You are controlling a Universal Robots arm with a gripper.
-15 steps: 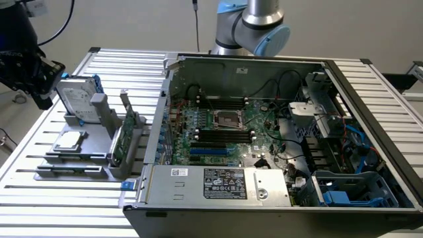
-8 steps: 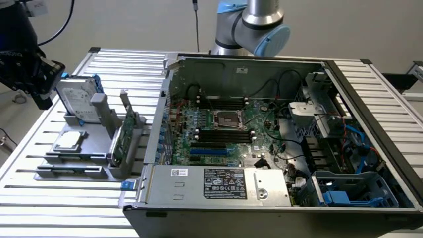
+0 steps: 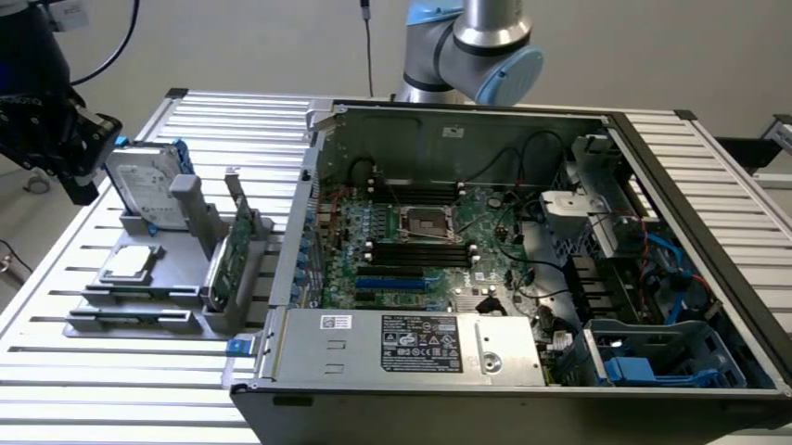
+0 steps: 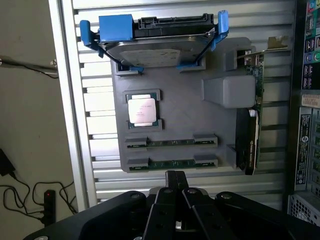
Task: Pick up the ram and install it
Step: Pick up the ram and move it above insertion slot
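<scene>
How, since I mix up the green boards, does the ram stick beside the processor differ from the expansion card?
The ram stick is a narrow strip sunk low in its slot; the expansion card stands tall above the grey holder. The ram stick shows only a thin green edge; the expansion card carries a black block and a metal bracket. The ram stick runs crosswise to the expansion card. Both are green boards held on edge.

the gripper (image 4: 176,176) points downward, jaws pressed together (tips touching).
</scene>
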